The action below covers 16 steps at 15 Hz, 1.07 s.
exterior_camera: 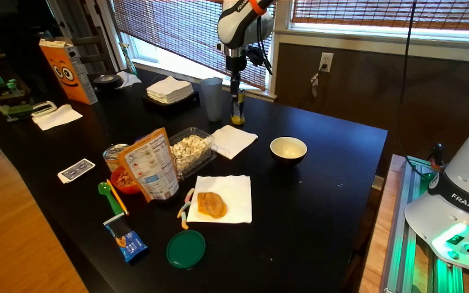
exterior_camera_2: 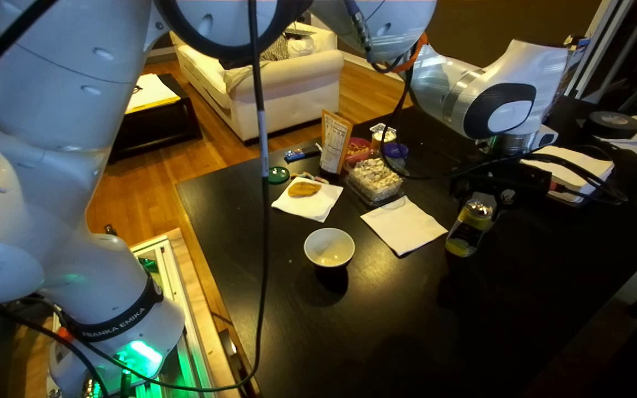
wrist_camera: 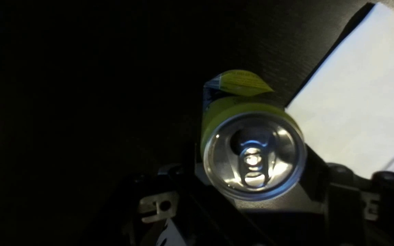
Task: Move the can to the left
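Observation:
The can (exterior_camera: pixel 237 112) is a slim yellow and dark cylinder with a silvery top. It stands upright beside a tall grey-blue cup in an exterior view. The can also shows below the gripper in an exterior view (exterior_camera_2: pixel 466 229), and its opened lid and pull tab fill the middle of the wrist view (wrist_camera: pixel 253 157). My gripper (exterior_camera: pixel 235 90) is down over the can's top, with one finger on each side in the wrist view (wrist_camera: pixel 250 162). The right finger meets the can's outline. The left finger is dark, and I cannot tell whether it touches. The fingertips are partly hidden.
The grey-blue cup (exterior_camera: pixel 212 99) stands close beside the can. Napkins on a dark holder (exterior_camera: pixel 170 90) are beyond it. A white napkin (exterior_camera: pixel 233 140), a tray of nuts (exterior_camera: pixel 191 150) and a bowl (exterior_camera: pixel 288 149) are nearby. An orange carton (exterior_camera: pixel 67 73) stands farther off.

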Motion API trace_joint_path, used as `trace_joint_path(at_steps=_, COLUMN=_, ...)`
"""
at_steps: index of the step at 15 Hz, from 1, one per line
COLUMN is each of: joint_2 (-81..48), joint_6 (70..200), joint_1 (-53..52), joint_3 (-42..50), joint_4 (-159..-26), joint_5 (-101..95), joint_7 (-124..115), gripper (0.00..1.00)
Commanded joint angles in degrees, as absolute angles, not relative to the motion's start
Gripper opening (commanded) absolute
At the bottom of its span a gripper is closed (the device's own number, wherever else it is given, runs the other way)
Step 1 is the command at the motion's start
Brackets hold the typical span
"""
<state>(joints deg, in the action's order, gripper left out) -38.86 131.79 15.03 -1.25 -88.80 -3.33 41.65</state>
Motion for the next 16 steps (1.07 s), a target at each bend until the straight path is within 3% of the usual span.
trace_joint_path(at_steps=1, joint_2=-40.47, joint_6=129.64, joint_1=15.55, joint_3=-1.47, joint_4=-86.07, joint_5=-2.78, joint_7=43.36, gripper=0.81)
trace_joint_path(at_steps=3, joint_2=-40.53, joint_6=129.44, joint_1=15.48, joint_3=-1.28, joint_4=-86.0, joint_5=-2.98, joint_7=43.3, gripper=0.89)
trace_joint_path(at_steps=6, joint_2=-40.37, joint_6=128.98, joint_1=15.3, joint_3=-0.97, joint_4=-86.05, joint_5=-3.27, joint_7=43.17, gripper=0.85)
trace_joint_path(at_steps=8, joint_2=-40.23, joint_6=128.57, joint_1=15.22, joint_3=-0.86, joint_4=-86.14, joint_5=-3.35, joint_7=43.1, gripper=0.78)
trace_joint_path(at_steps=11, joint_2=-40.07, joint_6=128.27, joint_1=15.03, joint_3=-0.67, joint_4=-86.28, joint_5=-3.6, joint_7=42.88, gripper=0.58)
trace_joint_path(at_steps=13, joint_2=-39.95, joint_6=128.12, joint_1=14.95, joint_3=-0.64, joint_4=-86.31, joint_5=-3.6, joint_7=42.7, gripper=0.38)
trace_joint_path(at_steps=16, joint_2=-39.54, joint_6=127.9, joint_1=14.82, joint_3=-0.56, joint_4=-86.7, joint_5=-3.65, joint_7=42.42, gripper=0.34)
